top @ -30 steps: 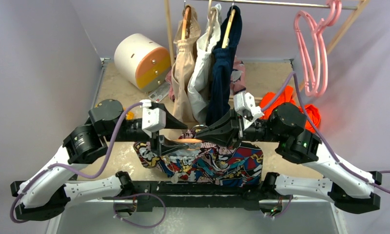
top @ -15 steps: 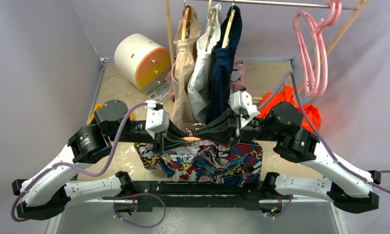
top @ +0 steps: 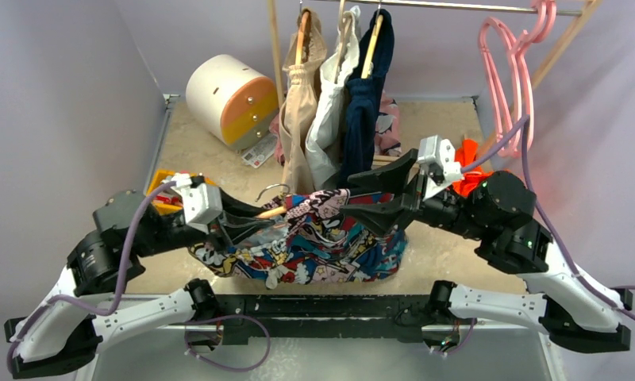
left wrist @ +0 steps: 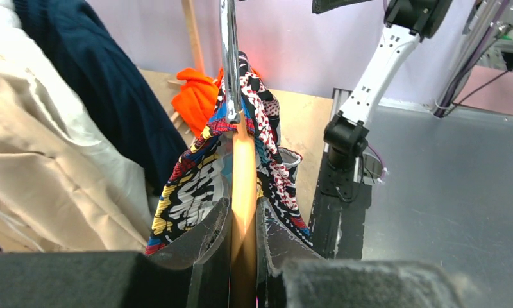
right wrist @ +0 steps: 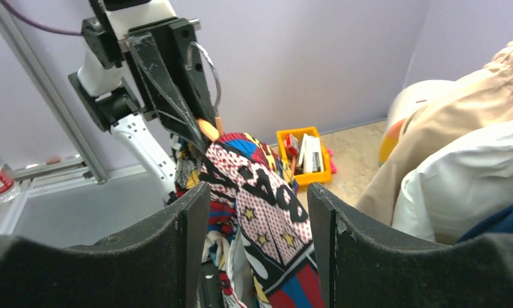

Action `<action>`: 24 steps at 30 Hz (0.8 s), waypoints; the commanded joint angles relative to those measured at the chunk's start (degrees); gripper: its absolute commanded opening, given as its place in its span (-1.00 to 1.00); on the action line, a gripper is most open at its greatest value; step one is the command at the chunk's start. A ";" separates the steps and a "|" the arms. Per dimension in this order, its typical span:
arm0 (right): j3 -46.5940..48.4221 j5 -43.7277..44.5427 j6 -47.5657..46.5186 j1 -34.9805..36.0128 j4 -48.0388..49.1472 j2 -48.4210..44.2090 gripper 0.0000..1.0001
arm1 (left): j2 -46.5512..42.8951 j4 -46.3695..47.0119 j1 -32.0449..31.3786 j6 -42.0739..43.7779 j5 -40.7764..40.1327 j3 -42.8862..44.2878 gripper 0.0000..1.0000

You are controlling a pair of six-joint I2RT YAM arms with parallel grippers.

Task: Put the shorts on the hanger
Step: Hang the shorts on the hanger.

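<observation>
Arms (top: pixel 140 230) inward, shorts (top: pixel 322 248) and hanger (left wrist: pixel 244 186) between.

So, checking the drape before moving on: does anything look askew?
Yes: the shorts sit bunched and lopsided over the hanger, crumpled in folds rather than spread flat, while the left pincer clamps one hanger arm.

Lavender walls (top: pixel 60 79) all round, beige tabletop (top: pixel 437 119) below, and across the back a clothes rail (top: pixel 457 6) (wooden uprights, metal bar) with plain garments (top: pixel 298 135) hanging.
</observation>
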 commanded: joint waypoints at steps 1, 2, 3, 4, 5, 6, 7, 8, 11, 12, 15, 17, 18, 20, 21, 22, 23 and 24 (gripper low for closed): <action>1.53 6.05 -1.30 0.19 -1.05 1.54 0.20 | -1.67 4.93 0.13 -0.49 -5.28 2.08 -1.00; 1.50 6.56 -1.26 0.20 -0.87 2.11 0.19 | -1.64 5.00 0.13 -0.78 -5.93 2.33 -1.00; 1.45 7.26 -1.16 0.17 -0.55 2.45 0.19 | -1.57 5.08 0.13 -0.91 -6.39 2.49 -1.00; 1.16 8.05 -1.06 0.15 0.13 2.47 0.16 | -1.54 5.05 0.13 -1.14 -6.96 2.59 -1.00; 0.71 8.43 -0.92 0.15 1.18 2.20 0.15 | -1.54 5.03 0.13 -1.52 -8.03 2.83 -1.00; 0.08 8.70 -0.68 0.14 2.48 1.84 0.13 | -1.58 4.91 0.14 -1.87 -9.51 2.97 -1.00; -0.33 8.85 -0.54 0.15 3.13 1.52 0.13 | -1.73 4.71 0.14 -1.94 -10.49 3.07 -1.00; -0.55 8.84 -0.37 0.14 3.37 1.51 0.12 | -1.96 4.71 0.13 -2.19 -11.53 2.96 -1.00; -0.66 8.79 0.15 0.15 2.89 2.65 0.08 | -2.65 5.26 0.13 -3.14 -13.59 2.50 -1.00; -0.74 8.68 0.42 0.21 2.80 3.20 0.08 | -2.68 5.46 0.13 -3.40 -13.93 2.37 -1.00; -1.24 8.51 0.93 0.13 3.82 4.64 0.07 | -2.47 5.84 0.14 -4.03 -14.21 2.22 -1.00; -1.57 8.88 1.15 0.15 5.13 5.28 0.06 | -2.32 6.25 0.13 -4.05 -14.14 2.25 -1.00; -1.58 9.28 1.20 0.20 5.68 5.71 0.07 | -2.14 6.29 0.13 -4.12 -14.12 2.32 -1.00; -1.50 10.07 1.20 0.15 6.30 6.37 0.07 | -1.96 6.49 0.13 -4.14 -14.13 2.48 -1.00; -1.43 10.82 1.24 0.14 6.60 6.70 0.07 | -1.85 6.50 0.13 -4.18 -14.12 2.55 -1.00; -1.46 11.61 1.25 0.17 6.85 7.10 0.07 | -1.73 6.46 0.17 -4.05 -14.12 2.66 -1.00; -1.41 12.52 1.26 0.18 6.93 7.47 0.07 | -1.66 6.50 0.14 -4.12 -14.04 2.69 -1.00; -1.28 13.63 1.25 0.18 6.92 7.89 0.07 | -1.63 6.54 0.14 -4.07 -14.05 2.73 -1.00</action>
